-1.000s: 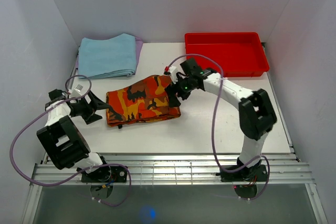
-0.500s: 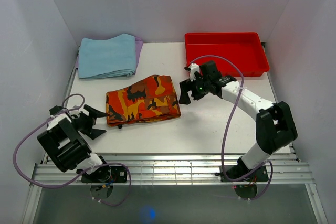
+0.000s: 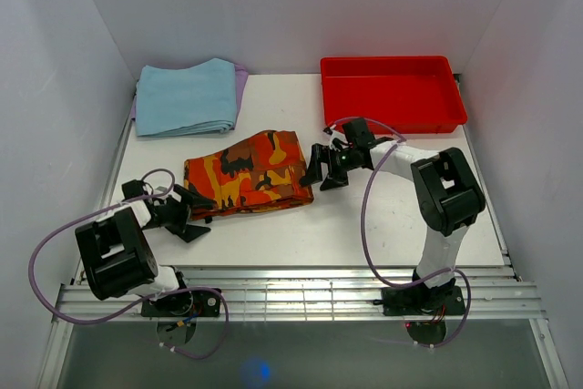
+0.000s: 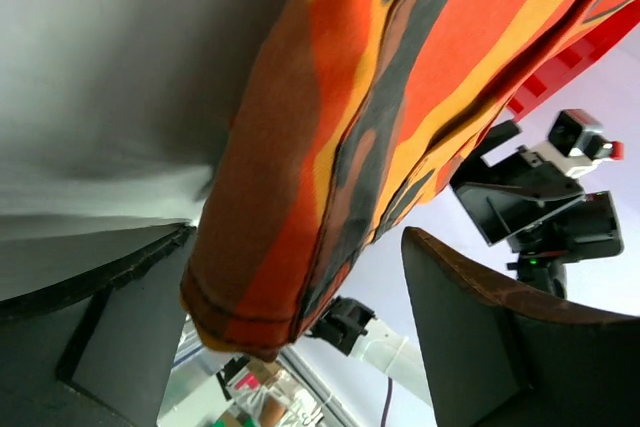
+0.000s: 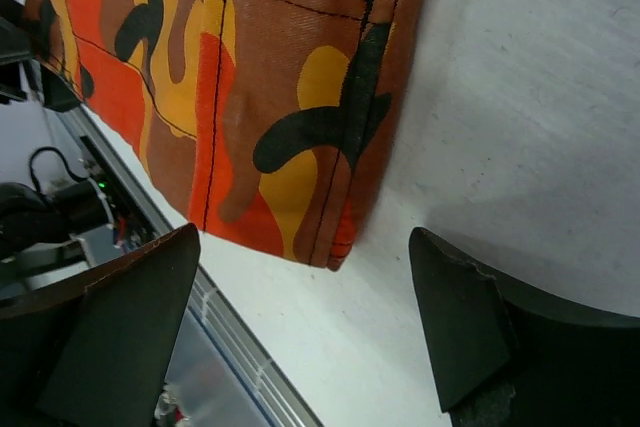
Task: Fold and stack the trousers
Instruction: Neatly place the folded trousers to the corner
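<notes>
The trousers (image 3: pixel 246 173), in orange, red, yellow and black camouflage, lie folded in a flat bundle at the table's middle. My left gripper (image 3: pixel 197 215) lies low at their front left corner, open. In the left wrist view that corner of the trousers (image 4: pixel 400 97) hangs between the spread fingers (image 4: pixel 500 347). My right gripper (image 3: pixel 320 171) stands open at the bundle's right edge. The right wrist view shows a stitched corner of the trousers (image 5: pixel 280 97) just ahead of the open right gripper (image 5: pixel 300 322), with bare table between its fingers.
A folded light blue cloth (image 3: pixel 187 97) lies at the back left. A red plastic tray (image 3: pixel 387 93) sits at the back right, behind the right arm. White walls close in the table on three sides, and a metal rail runs along the near edge.
The right gripper came off the trousers' right edge, drew back and dropped low beside it. The left gripper pulled toward its base, then slid right to the bundle's front left corner.
</notes>
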Robot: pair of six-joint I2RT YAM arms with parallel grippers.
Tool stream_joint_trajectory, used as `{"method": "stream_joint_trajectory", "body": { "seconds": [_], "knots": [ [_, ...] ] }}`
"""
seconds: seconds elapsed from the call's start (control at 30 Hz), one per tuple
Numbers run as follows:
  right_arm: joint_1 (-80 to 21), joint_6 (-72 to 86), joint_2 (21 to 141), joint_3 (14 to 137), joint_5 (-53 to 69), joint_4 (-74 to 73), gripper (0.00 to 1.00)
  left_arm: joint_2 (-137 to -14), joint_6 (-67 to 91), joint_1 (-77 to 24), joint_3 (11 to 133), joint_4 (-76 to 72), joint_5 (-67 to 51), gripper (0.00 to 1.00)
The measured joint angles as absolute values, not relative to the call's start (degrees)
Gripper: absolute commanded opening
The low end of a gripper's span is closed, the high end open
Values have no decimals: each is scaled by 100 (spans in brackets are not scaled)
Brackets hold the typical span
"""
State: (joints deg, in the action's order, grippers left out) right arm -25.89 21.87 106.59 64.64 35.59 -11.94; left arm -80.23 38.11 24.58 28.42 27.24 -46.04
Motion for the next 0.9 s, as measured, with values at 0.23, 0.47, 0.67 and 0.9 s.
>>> {"method": "stream_joint_trajectory", "body": {
  "seconds": [0.23, 0.47, 0.67, 0.9],
  "knots": [
    [-2596, 3422, 10827, 6029, 3920, -325, 90, -8182, 4222, 2440, 2836, 2176, -4333, 67],
    [-2652, 4169, 10862, 5826, 3918, 309, 90, -8324, 4491, 2423, 2829, 1693, -4145, 54],
    [-2692, 4180, 10914, 5830, 3924, 478, 90, -8595, 4560, 2418, 2932, 1238, -4045, 35],
    [-2714, 4130, 10916, 5835, 3848, 545, 90, -8954, 4582, 2416, 3098, 886, -4125, 0]
  ]
}}
